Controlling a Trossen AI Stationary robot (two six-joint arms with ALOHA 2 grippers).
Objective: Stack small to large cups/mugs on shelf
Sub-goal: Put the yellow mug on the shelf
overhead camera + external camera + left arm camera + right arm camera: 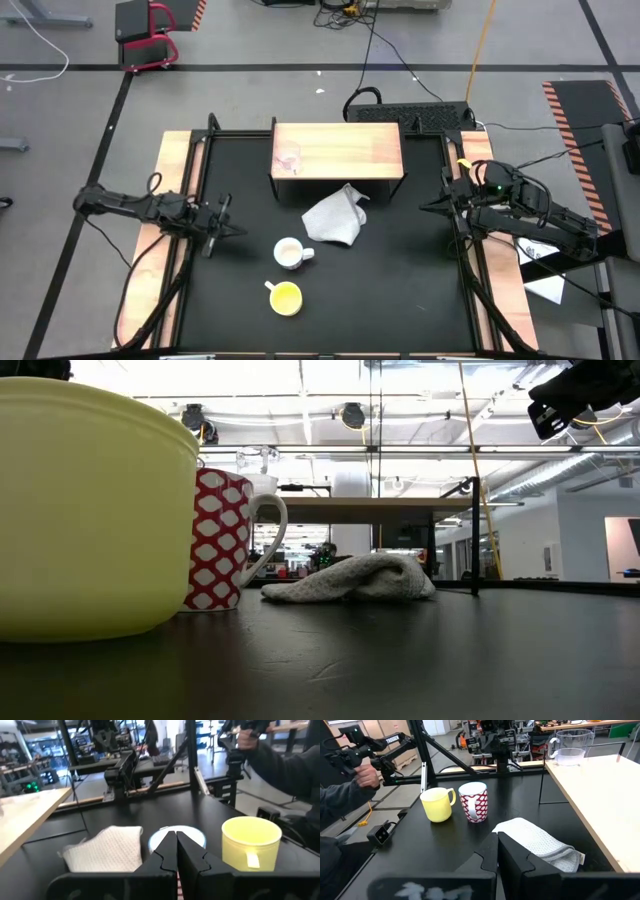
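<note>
Left gripper: fingers pressed together, holding nothing, at the left edge of the black tabletop.
Right gripper: fingers also pressed together, empty, at the right edge.
White mug with a red diamond pattern: straight ahead of the left gripper and near it, upright, handle turned toward the right arm.
Yellow cup with a handle: just beside the mug, on its side away from the shelf; handle toward the left arm.
Large clear glass cup: already on the low light-wood shelf with dark sides, at the end nearer the left arm.
Nearer arm: left, I'd judge; the right gripper is well apart from both.
In the way: a crumpled grey-white cloth between mug and shelf.
Room: a person's hand on a control arm beyond the table.
Unclear: probably no cup is nested yet.
</note>
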